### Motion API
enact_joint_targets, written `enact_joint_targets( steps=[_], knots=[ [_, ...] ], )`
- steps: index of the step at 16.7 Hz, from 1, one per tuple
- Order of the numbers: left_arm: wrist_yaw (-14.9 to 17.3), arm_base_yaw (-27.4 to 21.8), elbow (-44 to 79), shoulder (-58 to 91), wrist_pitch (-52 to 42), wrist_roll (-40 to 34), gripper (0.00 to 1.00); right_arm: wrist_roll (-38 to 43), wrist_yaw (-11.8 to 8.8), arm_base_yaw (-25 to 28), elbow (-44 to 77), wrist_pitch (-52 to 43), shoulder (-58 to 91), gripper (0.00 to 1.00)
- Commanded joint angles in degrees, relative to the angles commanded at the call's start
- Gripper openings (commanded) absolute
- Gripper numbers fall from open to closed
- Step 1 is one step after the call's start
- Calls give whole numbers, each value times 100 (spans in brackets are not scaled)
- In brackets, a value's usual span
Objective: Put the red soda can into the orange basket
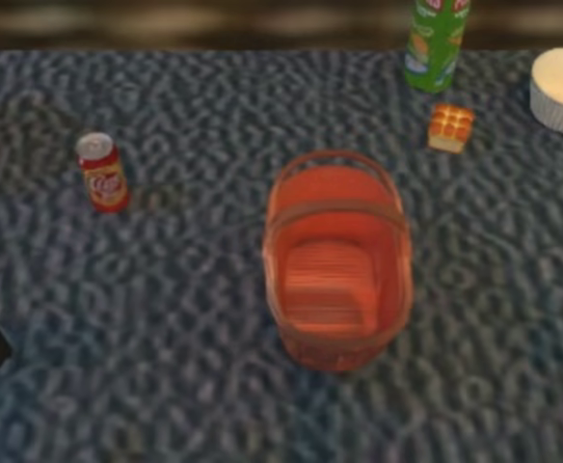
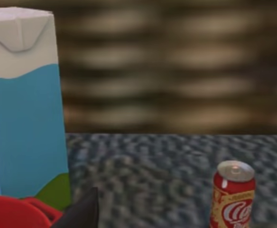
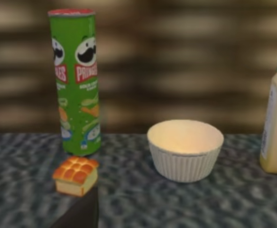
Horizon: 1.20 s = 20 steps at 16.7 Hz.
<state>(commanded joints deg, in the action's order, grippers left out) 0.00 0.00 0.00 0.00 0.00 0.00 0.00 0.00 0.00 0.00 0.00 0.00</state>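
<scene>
Nearest the top camera, the orange basket point(image 1: 337, 260) sits mid-frame, with the red soda can point(image 1: 102, 172) upright, well apart at left. Neither pincer's state can be told. The can could be toppled if approached off-centre, or knocked against the arched handle point(image 1: 335, 210) on lowering.

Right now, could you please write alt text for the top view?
An empty orange basket sits mid-table on a blue patterned cloth; a red soda can stands upright to its left. A green tube, bread and white bowl sit far right.

A: Where's the can point(image 1: 102, 173)?
B: Upright, far left of the table; the basket point(image 1: 337, 258) sits mid-table, well apart.
A: Behind the basket?
B: The tube point(image 1: 435, 40), bread point(image 1: 450, 127) before it, bowl point(image 1: 562, 90) right.
</scene>
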Motion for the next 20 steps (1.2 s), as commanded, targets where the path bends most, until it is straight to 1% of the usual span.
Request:
enact_joint_targets(
  steps=[3, 5, 9, 14, 20],
  knots=[
    [11, -12, 48, 51, -29, 16, 100, 0, 0, 0, 0, 0, 0, 100],
    [55, -66, 295, 315, -176, 98, 100, 0, 0, 0, 0, 0, 0, 100],
    [168, -223, 1395, 1480, -833, 439, 100, 0, 0, 0, 0, 0, 0, 100],
    [253, -408, 3629, 3826, -2167, 1092, 100, 0, 0, 0, 0, 0, 0, 100],
    [266, -598, 6952, 7346, -4158, 2041, 100, 0, 0, 0, 0, 0, 0, 100]
  ],
)
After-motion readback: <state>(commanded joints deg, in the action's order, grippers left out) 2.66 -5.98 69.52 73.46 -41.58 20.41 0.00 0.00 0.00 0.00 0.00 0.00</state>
